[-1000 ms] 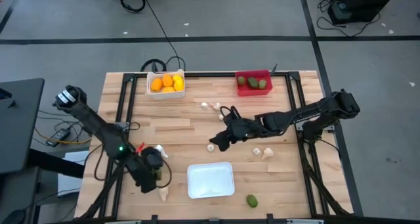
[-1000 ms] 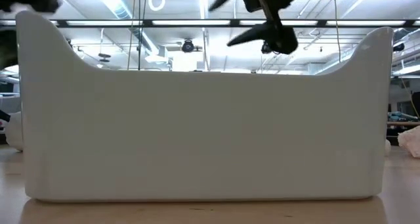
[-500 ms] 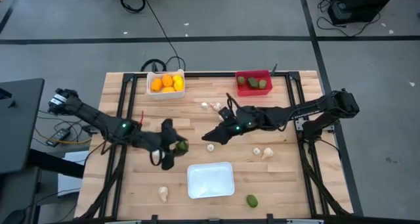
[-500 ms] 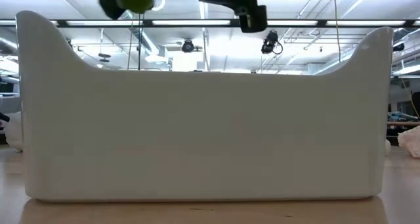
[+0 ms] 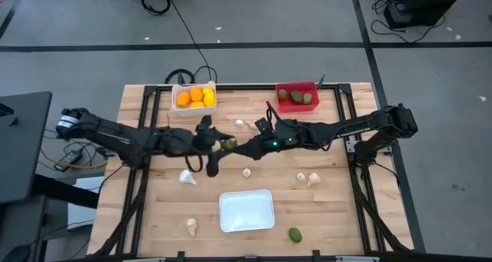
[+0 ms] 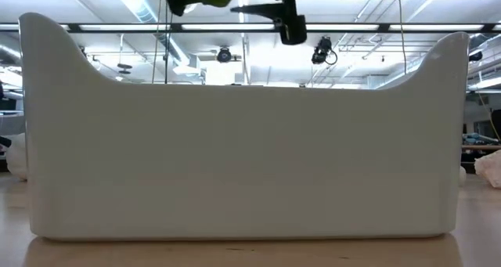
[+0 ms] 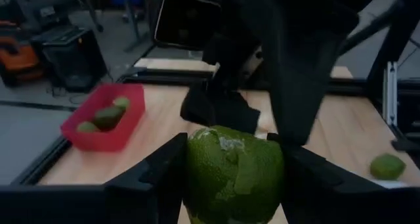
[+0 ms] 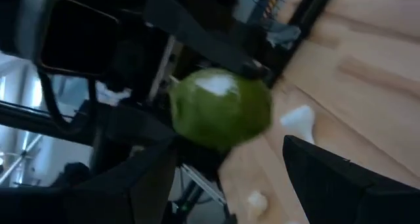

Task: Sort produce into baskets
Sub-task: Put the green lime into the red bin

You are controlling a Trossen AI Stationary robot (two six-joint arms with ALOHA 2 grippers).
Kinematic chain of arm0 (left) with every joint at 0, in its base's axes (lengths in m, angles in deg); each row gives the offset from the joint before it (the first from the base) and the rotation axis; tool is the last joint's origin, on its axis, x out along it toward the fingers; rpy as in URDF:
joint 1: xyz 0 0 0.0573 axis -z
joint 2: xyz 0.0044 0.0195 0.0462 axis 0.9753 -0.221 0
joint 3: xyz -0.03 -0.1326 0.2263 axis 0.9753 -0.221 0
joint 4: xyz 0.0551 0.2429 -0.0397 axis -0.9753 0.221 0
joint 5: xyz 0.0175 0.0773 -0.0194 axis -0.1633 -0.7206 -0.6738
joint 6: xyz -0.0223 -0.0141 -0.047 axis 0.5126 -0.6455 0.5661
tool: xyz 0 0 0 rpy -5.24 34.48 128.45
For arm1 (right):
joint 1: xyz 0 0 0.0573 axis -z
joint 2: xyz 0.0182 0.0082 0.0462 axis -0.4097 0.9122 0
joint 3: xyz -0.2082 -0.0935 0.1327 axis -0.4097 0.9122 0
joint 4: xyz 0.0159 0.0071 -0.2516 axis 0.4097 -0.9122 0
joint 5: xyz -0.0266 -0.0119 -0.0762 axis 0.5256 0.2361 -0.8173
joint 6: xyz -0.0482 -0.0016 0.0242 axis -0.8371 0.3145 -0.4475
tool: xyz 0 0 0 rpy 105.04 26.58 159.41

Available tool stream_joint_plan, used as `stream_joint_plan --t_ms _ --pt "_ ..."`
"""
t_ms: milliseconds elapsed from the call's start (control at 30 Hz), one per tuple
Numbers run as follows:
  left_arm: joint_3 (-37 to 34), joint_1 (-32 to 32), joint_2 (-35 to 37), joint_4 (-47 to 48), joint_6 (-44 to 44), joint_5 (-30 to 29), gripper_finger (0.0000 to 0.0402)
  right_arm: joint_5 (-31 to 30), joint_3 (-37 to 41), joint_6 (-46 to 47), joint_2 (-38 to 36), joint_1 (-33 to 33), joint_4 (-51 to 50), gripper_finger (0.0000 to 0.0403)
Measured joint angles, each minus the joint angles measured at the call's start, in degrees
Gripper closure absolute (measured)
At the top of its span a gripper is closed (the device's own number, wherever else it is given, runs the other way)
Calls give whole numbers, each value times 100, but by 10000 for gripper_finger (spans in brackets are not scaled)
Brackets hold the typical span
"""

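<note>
Left gripper (image 5: 226, 145) clamped on a green fruit (image 5: 229, 144) mid-table, facing right gripper (image 5: 244, 150), whose fingers stand apart just beside it.

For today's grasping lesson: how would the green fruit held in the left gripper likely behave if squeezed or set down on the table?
The green fruit looks rounded, so it would probably roll if released on the flat table. It keeps its shape between the left gripper's fingers, suggesting it is fairly stiff. Its glossy skin may be slippery.

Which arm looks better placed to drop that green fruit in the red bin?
The right. Its open hand sits facing the green fruit held in the left hand, and its arm already lies nearer the red bin.
</note>
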Motion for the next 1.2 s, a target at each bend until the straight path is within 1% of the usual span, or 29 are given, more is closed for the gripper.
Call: stream_joint_plan --t_ms 200,400,700,767,867,967,1033,1100,1200 --pt "2 -268 -53 -279 -188 402 198 -66 2 -17 39 77 572 114" --pt "2 -305 -57 -411 -881 321 198 68 4 69 43 213 640 114" --pt "2 -407 -57 -440 -960 466 197 84 2 -2 52 363 689 119" --pt "2 -408 -57 -461 -887 450 197 80 2 -3 52 381 677 133" --pt "2 -420 -57 -481 -380 414 194 40 2 9 52 408 652 175" --pt "2 -490 -57 -349 195 445 176 42 2 37 52 484 610 224" --pt "2 -549 -61 -205 481 453 158 42 0 -176 52 558 509 248" --pt "2 -603 -66 -95 613 473 136 61 -6 -452 52 640 319 259" --pt "-3 -701 -66 -35 666 485 104 136 -14 -677 52 796 -2 259"
